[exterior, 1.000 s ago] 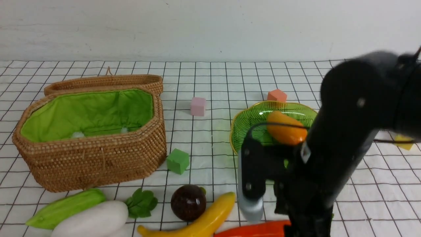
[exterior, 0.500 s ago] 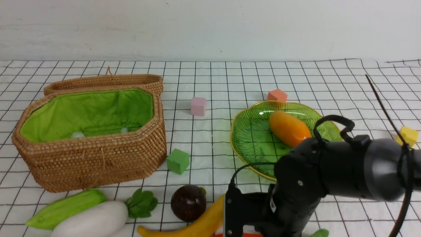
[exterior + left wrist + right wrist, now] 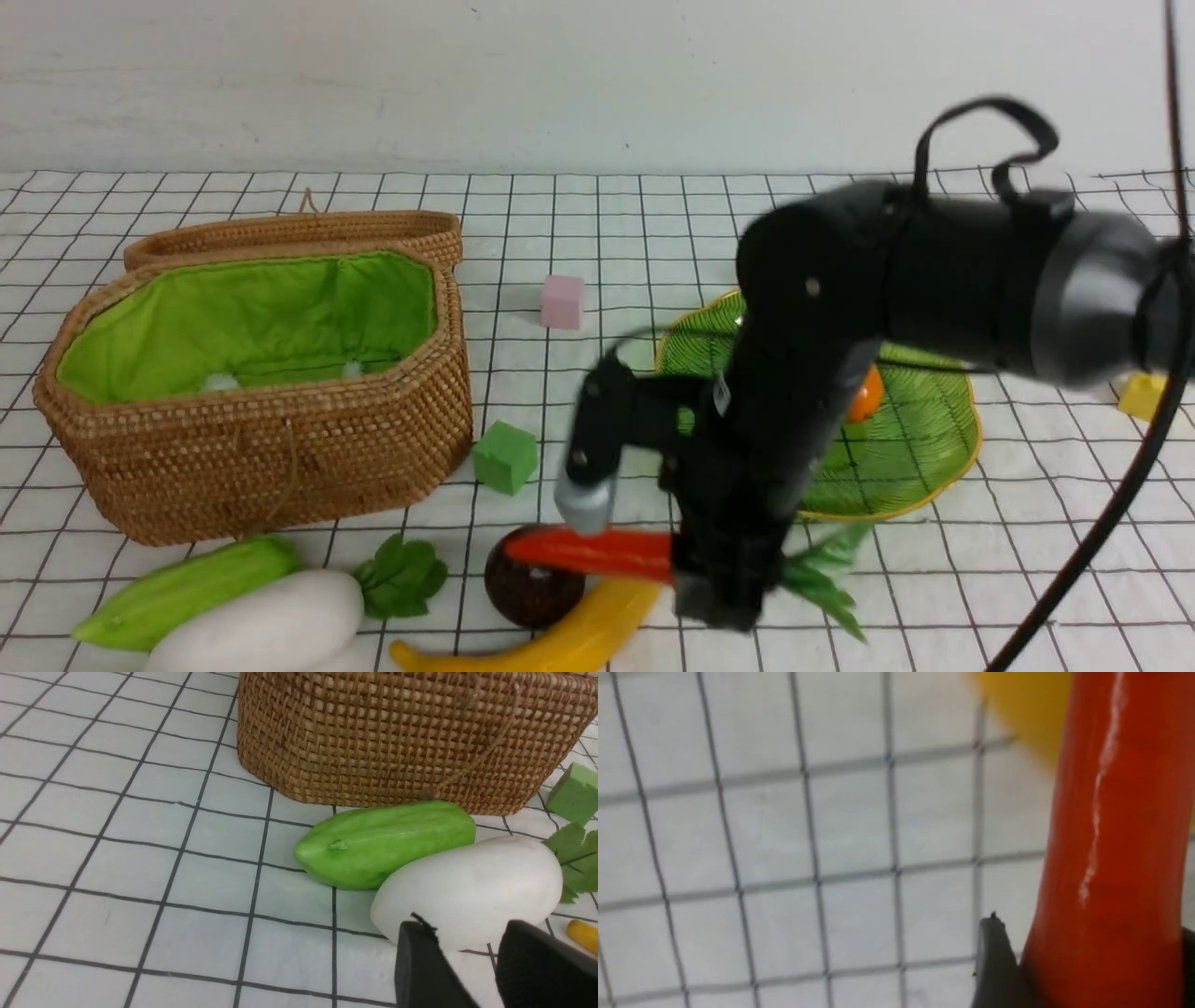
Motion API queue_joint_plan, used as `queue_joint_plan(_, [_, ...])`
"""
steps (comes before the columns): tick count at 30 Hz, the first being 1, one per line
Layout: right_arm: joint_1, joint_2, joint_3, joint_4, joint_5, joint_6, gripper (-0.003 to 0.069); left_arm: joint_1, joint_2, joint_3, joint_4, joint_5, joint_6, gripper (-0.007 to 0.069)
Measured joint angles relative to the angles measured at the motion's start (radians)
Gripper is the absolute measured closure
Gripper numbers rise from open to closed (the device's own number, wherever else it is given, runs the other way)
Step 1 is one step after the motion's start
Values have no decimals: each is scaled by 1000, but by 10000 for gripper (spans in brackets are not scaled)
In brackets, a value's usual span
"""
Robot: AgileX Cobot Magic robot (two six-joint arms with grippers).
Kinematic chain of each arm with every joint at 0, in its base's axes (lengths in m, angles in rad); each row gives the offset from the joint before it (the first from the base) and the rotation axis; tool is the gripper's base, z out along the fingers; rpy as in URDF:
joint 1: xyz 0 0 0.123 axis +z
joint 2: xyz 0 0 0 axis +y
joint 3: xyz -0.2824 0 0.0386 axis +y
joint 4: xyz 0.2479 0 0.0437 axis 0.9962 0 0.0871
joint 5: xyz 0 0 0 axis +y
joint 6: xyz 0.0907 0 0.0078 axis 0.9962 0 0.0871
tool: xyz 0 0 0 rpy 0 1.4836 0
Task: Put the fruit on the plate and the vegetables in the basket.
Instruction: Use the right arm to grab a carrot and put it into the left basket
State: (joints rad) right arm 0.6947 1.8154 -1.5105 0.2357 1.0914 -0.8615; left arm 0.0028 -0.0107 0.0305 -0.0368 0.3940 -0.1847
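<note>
The right arm (image 3: pixel 812 373) barred the table's (image 3: pixel 597 215) middle; cucumber (image 3: pixel 187 590), radish (image 3: pixel 261 625), dark ball (image 3: pixel 527 593) and banana (image 3: pixel 569 637) crowded its near edge. Between basket (image 3: pixel 271 457) and plate (image 3: pixel 920 439) stood only a green cube (image 3: pixel 505 456) and pink cube (image 3: pixel 562 301).

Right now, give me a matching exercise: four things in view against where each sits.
1 orange-red toy carrot
2 orange-yellow oval mango
3 light green toy cucumber
4 small pink foam cube

A on the green glass plate
B clamped in the right end effector
C before the brown wicker basket, beside the white toy radish
D on the cloth between basket and plate

Pairs: 1-B, 2-A, 3-C, 4-D
</note>
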Motion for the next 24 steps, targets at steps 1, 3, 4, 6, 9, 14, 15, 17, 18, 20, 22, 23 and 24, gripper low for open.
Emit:
queue_joint_plan(1, [0, 0, -50, 24, -17, -6, 282, 0, 0, 0, 0, 0, 0, 386])
queue_joint_plan(3, [0, 9, -180, 118, -94, -38, 282, 0, 0, 0, 0, 0, 0, 386])
queue_joint_plan(4, [0, 15, -214, 154, -133, -50, 282, 0, 0, 0, 0, 0, 0, 386])
queue_joint_plan(6, [0, 53, -337, 318, -247, -111, 282, 0, 0, 0, 0, 0, 0, 386])
queue_joint_plan(9, [0, 140, -444, 537, -408, -216, 282, 0, 0, 0, 0, 0, 0, 386])
queue_joint_plan(14, [11, 342, -528, 901, -683, -427, 282, 0, 0, 0, 0, 0, 0, 386])
queue_joint_plan(15, [12, 350, -529, 926, -698, -436, 282, 0, 0, 0, 0, 0, 0, 386])
queue_joint_plan(17, [20, 454, -546, 1050, -754, -552, 282, 0, 0, 0, 0, 1, 0, 386])
queue_joint_plan(18, [25, 480, -548, 1081, -763, -579, 282, 0, 0, 0, 0, 1, 0, 386])
queue_joint_plan(20, [31, 510, -548, 1113, -768, -600, 282, 0, 0, 0, 0, 1, 0, 386])
queue_joint_plan(22, [33, 519, -548, 1127, -767, -604, 282, 0, 0, 0, 0, 1, 0, 386])
queue_joint_plan(23, [34, 521, -549, 1134, -767, -600, 282, 0, 0, 0, 0, 1, 0, 386])
queue_joint_plan(24, [34, 521, -551, 1136, -767, -589, 275, 0, 0, 0, 0, 1, 0, 386])
